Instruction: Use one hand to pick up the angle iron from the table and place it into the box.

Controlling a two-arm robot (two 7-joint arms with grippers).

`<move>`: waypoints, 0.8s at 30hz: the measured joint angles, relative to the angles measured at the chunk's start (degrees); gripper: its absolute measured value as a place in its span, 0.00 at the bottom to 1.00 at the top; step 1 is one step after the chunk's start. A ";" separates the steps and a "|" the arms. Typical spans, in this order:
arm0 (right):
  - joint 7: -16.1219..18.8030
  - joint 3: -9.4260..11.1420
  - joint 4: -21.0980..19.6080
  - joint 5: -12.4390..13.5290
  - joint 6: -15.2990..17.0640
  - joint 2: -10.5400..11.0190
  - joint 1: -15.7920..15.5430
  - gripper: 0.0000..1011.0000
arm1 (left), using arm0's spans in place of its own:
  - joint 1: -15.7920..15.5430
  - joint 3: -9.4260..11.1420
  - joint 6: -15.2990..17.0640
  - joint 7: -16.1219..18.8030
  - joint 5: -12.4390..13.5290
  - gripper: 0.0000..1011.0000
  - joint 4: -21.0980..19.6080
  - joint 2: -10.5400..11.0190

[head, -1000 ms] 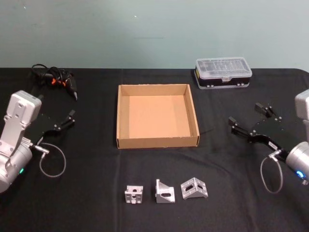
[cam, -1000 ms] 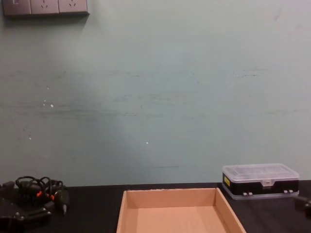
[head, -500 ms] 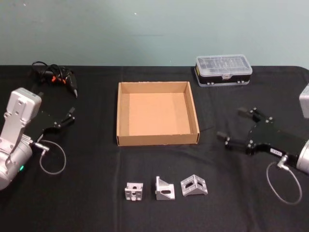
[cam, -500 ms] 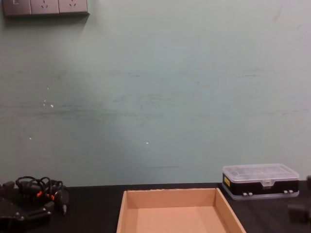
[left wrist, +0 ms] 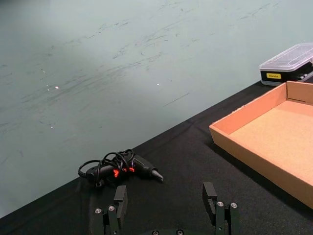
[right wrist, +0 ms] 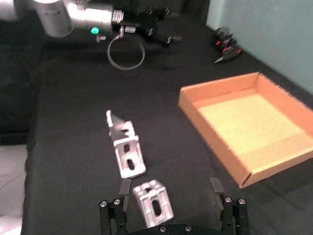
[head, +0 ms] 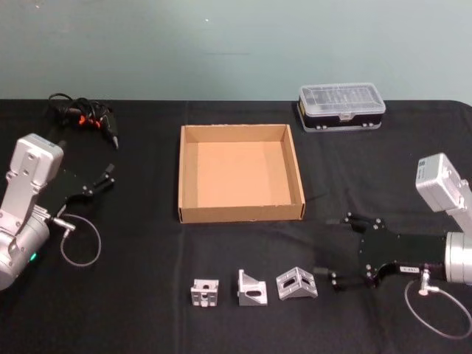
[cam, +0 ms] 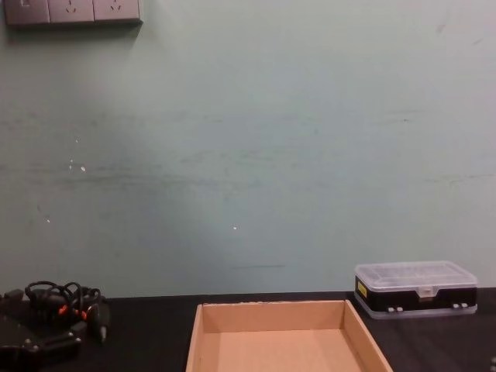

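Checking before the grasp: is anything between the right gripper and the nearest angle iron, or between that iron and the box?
Nothing visible does. The right gripper, fingers open, faces the rightmost angle iron across bare table. Bare tabletop also lies between that iron and the box.

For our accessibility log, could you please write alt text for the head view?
The right gripper, jaws open, is beside the rightmost angle iron in a row of three on the black table, in front of the empty cardboard box. The left gripper is parked at the table's left side, jaws open.
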 joint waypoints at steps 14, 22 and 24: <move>5.71 -5.40 5.01 -1.49 0.40 0.29 5.39 0.99 | 0.00 0.00 0.00 0.00 0.00 1.00 0.00 0.00; 6.88 -7.81 6.00 -2.64 0.54 0.22 7.06 0.99 | 0.00 0.00 0.00 0.00 0.00 1.00 0.00 0.00; 7.02 -8.79 6.63 -3.24 0.53 -0.20 7.75 0.99 | 0.00 0.00 0.00 0.00 0.00 1.00 0.00 0.00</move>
